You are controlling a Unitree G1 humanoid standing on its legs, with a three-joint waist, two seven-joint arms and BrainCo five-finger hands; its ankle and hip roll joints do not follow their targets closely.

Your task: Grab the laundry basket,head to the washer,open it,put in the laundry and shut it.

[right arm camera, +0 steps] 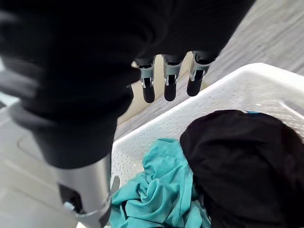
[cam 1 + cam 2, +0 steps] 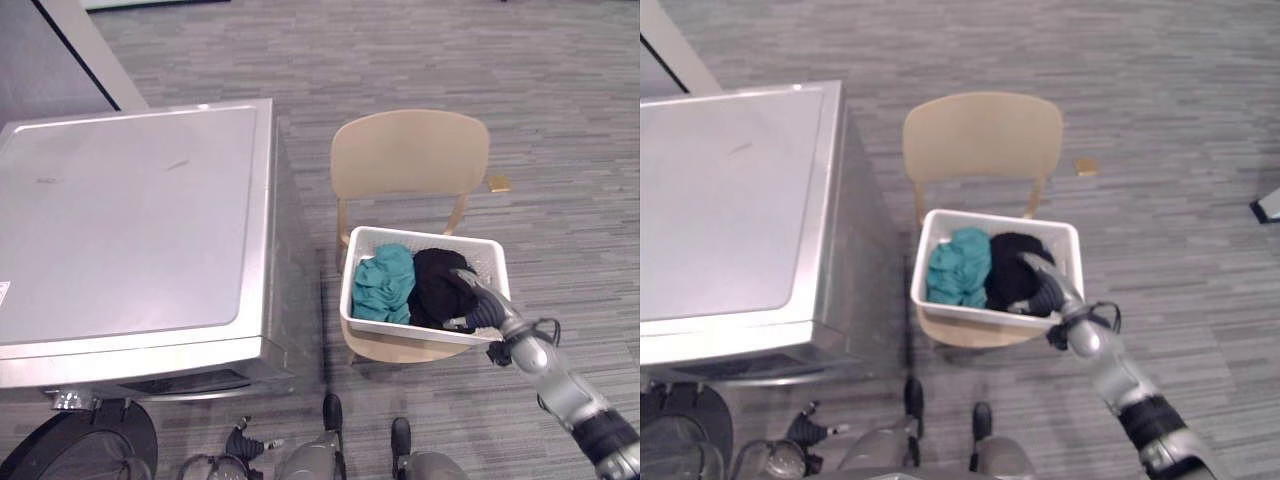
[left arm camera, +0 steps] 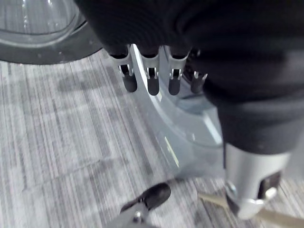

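**Right hand over the basket on the chair**

The white laundry basket (image 2: 425, 285) sits on the seat of a pale wooden chair (image 2: 410, 155), its long side running across the seat and its front edge reaching the seat's front edge. Inside it lie two bundles of laundry: a teal garment (image 2: 383, 283) in the half nearer the washer and a black garment (image 2: 440, 288) in the other half, the two touching in the middle.

The right hand (image 2: 478, 298) reaches in over the basket's front corner on the black garment's side; in its wrist view the fingers (image 1: 170, 84) hang straight and relaxed above the basket, open and holding nothing.

The silver washer (image 2: 130, 230) stands just beside the chair, on the robot's left, its flat top facing up. Its round door (image 2: 80, 450) stands swung open at the washer's front lower corner.

The left hand (image 3: 156, 42) hangs low by the washer's front, fingers (image 3: 152, 80) straight and slack, holding nothing, above grey striped carpet (image 2: 560, 120)
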